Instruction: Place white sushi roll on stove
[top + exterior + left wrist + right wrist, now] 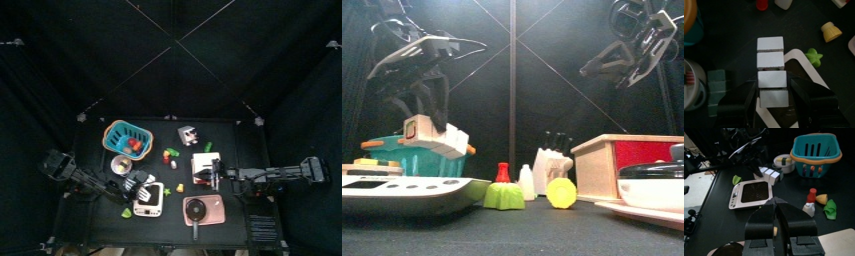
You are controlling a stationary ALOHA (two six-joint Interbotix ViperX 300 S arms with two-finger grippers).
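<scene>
- Left gripper (773, 97): jaws clamped on either side of the white sushi roll (771, 70), a row of white blocks held above the table
- White sushi roll: suspended over the far left corner of the stove (751, 193), not resting on it
- Stove: lay flat on the table beside a teal basket (819, 153)
- Right gripper (783, 218): jaws pressed together, empty, raised apart from the stove

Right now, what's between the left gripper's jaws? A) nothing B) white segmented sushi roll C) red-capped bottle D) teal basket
B. In the left wrist view the white sushi roll, a row of white blocks, sits between the left gripper jaws, over the stove; the teal basket and the bottle stand apart on the table.
</scene>
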